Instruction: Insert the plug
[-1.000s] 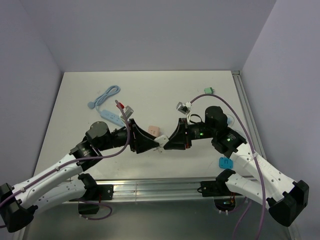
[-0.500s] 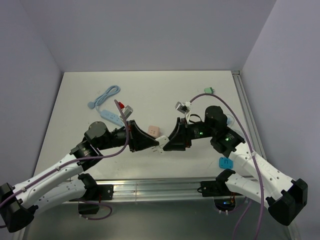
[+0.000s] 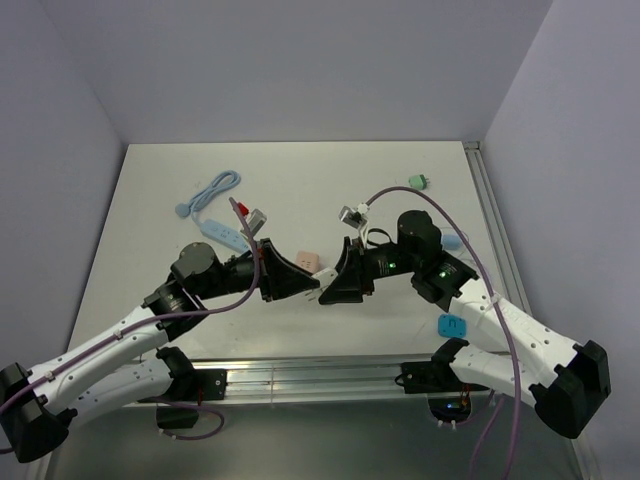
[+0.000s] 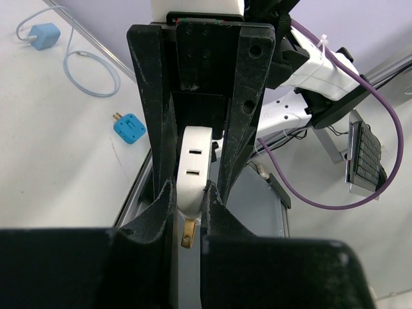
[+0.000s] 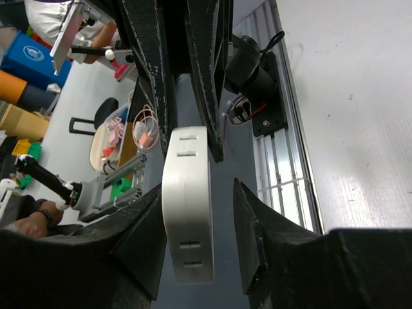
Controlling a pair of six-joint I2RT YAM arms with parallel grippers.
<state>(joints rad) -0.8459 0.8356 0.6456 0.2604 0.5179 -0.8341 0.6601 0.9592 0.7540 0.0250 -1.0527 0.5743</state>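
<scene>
A white plug block [image 4: 195, 161] with slots on its face and a brass prong [image 4: 188, 233] is clamped between my left gripper's [image 4: 187, 206] pads. In the top view both grippers meet above the table's near middle, the left gripper [image 3: 308, 286] from the left and the right gripper [image 3: 326, 293] from the right. In the right wrist view the same white block [image 5: 188, 219] stands between my right gripper's [image 5: 197, 190] fingers. It lies against the left finger, with a clear gap to the right finger. A light blue power strip [image 3: 222, 232] lies at the back left.
A pink adapter [image 3: 308, 261] lies just behind the grippers. A green plug [image 3: 418, 182] sits at the back right and a blue plug [image 3: 451, 324] at the near right, also in the left wrist view [image 4: 129, 127]. A coiled light blue cable [image 3: 210, 190] lies by the strip.
My right gripper has moved left, closer to the left gripper, so their fingertips now overlap around the white block. The left arm has barely moved.
</scene>
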